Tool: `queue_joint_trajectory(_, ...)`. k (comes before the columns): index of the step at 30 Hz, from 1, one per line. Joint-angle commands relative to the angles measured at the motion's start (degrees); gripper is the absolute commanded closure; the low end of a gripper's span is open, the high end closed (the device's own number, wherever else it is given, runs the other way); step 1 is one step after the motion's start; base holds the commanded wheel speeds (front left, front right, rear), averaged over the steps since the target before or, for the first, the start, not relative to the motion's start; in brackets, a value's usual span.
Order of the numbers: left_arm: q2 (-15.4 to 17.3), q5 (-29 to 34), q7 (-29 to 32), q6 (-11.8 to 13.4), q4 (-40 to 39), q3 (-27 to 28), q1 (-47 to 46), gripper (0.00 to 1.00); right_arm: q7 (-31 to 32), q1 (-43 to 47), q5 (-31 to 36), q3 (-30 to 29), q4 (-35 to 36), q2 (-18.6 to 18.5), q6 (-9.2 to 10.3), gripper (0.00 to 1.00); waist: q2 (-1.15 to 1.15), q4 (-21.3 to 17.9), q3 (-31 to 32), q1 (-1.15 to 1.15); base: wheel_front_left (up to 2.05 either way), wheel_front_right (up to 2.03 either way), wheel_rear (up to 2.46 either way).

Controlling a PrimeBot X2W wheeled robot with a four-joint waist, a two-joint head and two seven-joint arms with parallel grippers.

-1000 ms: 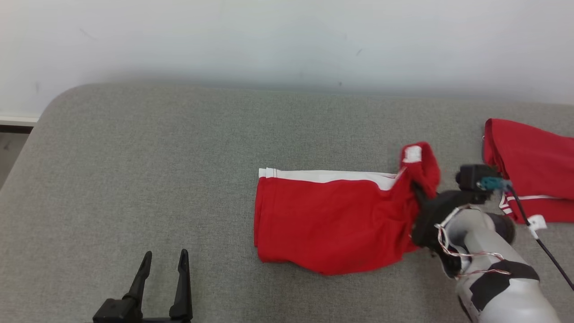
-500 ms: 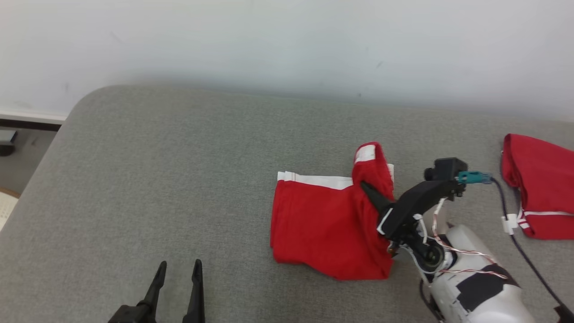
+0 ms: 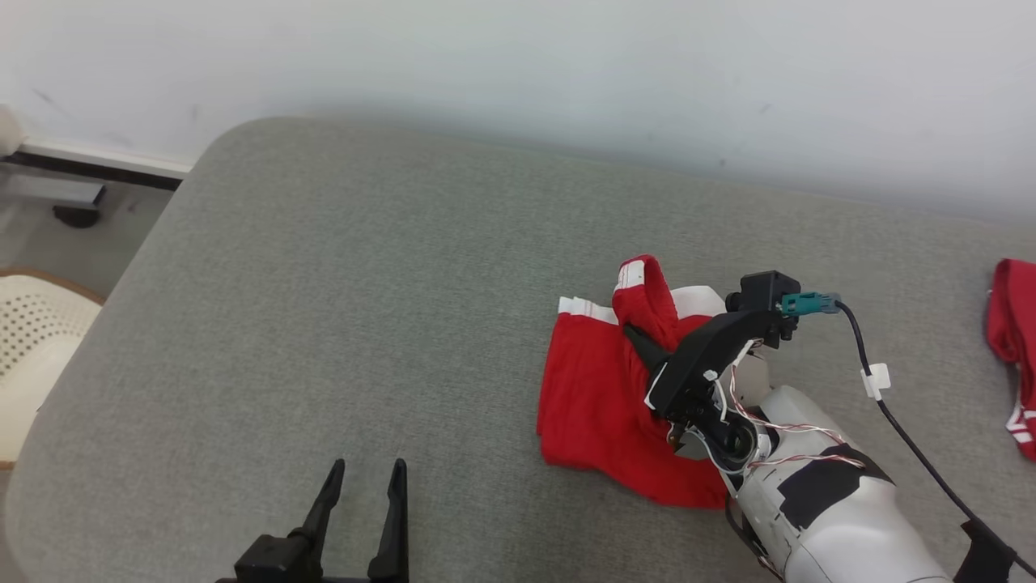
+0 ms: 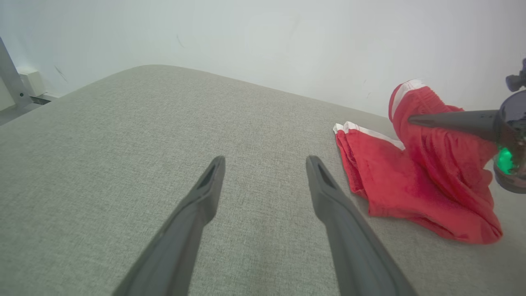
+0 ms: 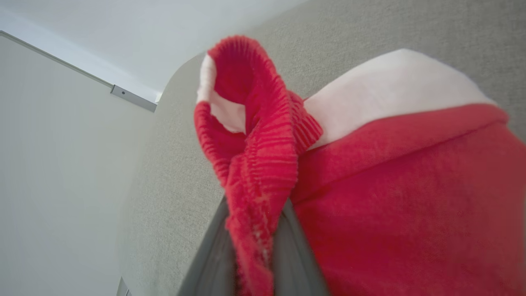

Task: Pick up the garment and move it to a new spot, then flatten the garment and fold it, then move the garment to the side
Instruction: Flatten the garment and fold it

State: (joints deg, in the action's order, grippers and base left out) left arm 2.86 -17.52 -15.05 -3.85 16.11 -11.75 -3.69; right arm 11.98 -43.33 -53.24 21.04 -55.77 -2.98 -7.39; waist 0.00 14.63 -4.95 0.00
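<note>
Right tool [image 3: 637,338] clamps the waistband [image 3: 643,293] of the red garment [image 3: 595,397], left tool [image 3: 367,468] apart at the front edge of the worktop [image 3: 364,283]; the narrow pinch may slip, collapsing the fold

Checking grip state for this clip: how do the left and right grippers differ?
The left gripper stands open with nothing between its fingers; the right gripper is shut on the ribbed waistband of the red garment. The left gripper is over bare grey cushion, apart from the garment; the right one holds a fold of it raised. Both have two long dark fingers.
</note>
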Motion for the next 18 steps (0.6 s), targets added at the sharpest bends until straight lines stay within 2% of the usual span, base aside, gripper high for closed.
queue_joint_trajectory(1, 0.1, -0.4, -0.2, 0.3, 0.2, -0.3, -0.3, 0.0, -0.4, -0.5, -0.2, 0.5, -0.2, 0.0, -0.14, 1.0, 0.0, 1.1, -0.5, 0.0, 0.0, 0.0, 0.0)
queue_joint_trajectory(13, 0.1, -1.9, -0.2, 1.2, 0.9, -3.5, -1.3, 0.0, -5.9, -2.8, -7.1, 10.7, -5.7, 0.1, -0.14, 1.0, 0.0, 3.5, -1.1, 0.0, 0.0, 0.0, 0.0)
queue_joint_trajectory(14, 0.1, -1.9, -0.2, 1.3, 1.0, -3.5, -1.4, 0.0, -6.2, -2.9, -7.3, 11.5, -6.1, 0.1, -0.14, 0.74, 0.0, 3.5, -1.0, 0.0, 0.0, 0.0, 0.0)
queue_joint_trajectory(15, 0.1, -1.8, -0.2, 1.3, 1.1, -3.5, -1.5, 0.0, -6.7, -3.0, -7.5, 12.4, -6.4, 0.1, -0.14, 0.33, 0.0, 3.5, -0.9, 0.0, 0.0, 0.0, 0.0)
queue_joint_trajectory(16, 0.1, -1.8, -0.2, 1.3, 1.2, -3.3, -1.4, 0.0, -7.2, -3.2, -7.9, 13.0, -6.5, 0.1, -0.14, 0.04, 0.0, 3.4, -0.7, 0.0, 0.0, 0.0, 0.0)
queue_joint_trajectory(18, 0.1, -1.5, -0.2, 1.2, 1.4, -2.9, -1.1, 0.0, -8.3, -3.3, -8.7, 14.1, -6.4, 0.1, -0.14, 0.0, 0.0, 3.0, -0.3, 0.0, 0.0, 0.0, 0.0)
